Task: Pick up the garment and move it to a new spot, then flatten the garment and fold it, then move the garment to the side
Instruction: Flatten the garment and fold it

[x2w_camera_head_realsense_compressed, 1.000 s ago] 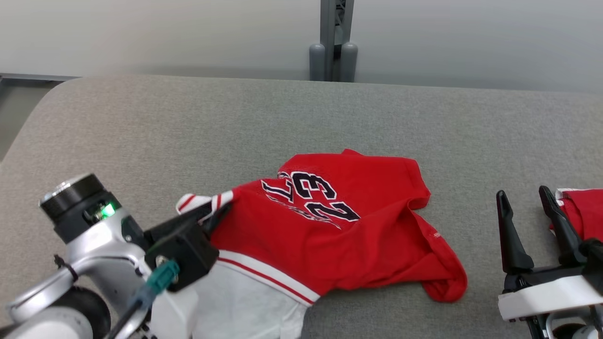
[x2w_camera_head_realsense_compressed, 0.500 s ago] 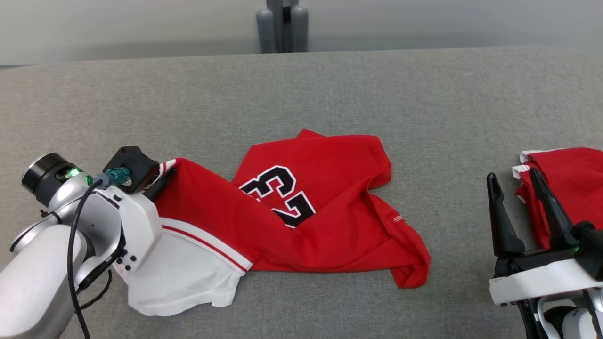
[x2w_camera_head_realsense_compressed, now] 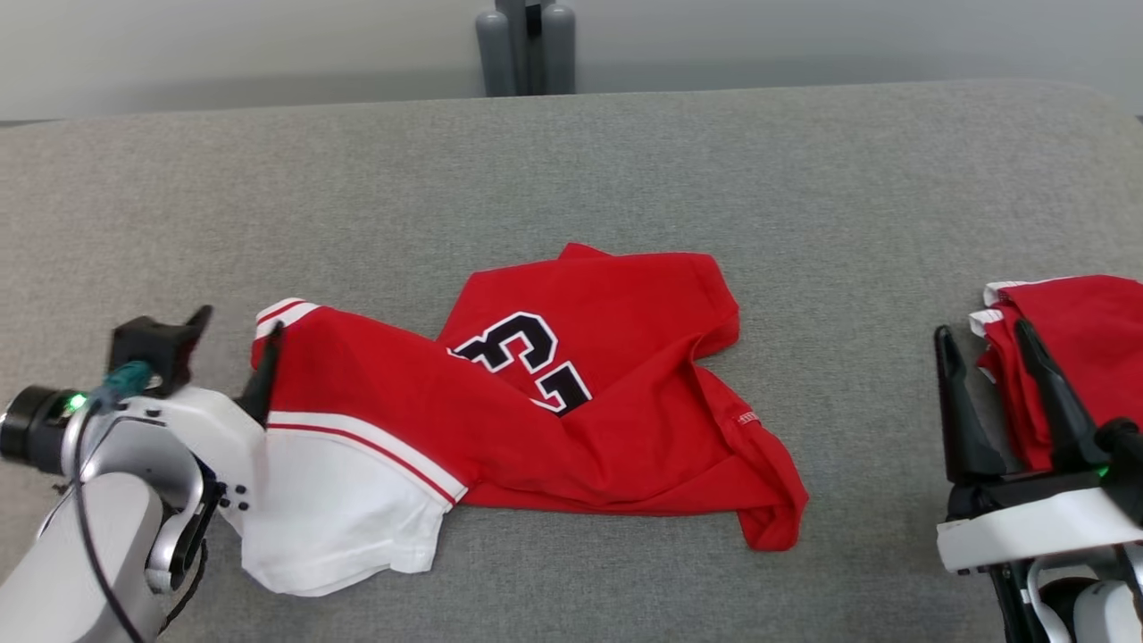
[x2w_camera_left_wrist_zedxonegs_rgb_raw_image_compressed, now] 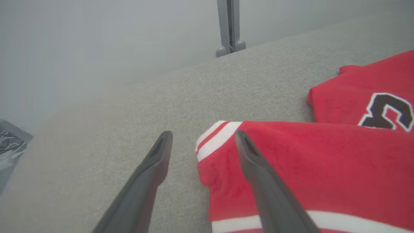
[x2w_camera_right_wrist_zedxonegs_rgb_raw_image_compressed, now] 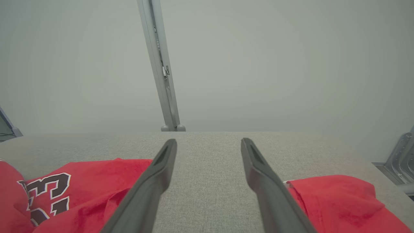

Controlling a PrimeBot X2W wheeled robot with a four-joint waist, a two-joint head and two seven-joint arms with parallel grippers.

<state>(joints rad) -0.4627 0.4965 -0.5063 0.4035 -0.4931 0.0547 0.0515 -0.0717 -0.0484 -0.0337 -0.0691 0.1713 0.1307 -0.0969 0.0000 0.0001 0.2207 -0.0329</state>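
Left gripper: spread wide and empty, low at the table's near left; one finger at the striped cuff, the other over bare cloth, so no pinch on anything
Right gripper: spread wide too, empty, parked at the near right, clear of the work
Garment: red jersey lying free near the middle of the table; white panel nearest, red body doubled over itself, number half covered
Why so: probably set down at its new spot, with the cuff laid out leftward as a start on flattening
Left to do: bunched right end and doubled middle call for smoothing before any fold
Pile: more red cloth at the right edge, just beyond the right gripper, well apart from the jersey; likely the side place for finished pieces
Post: grey upright behind the far edge, out of the way
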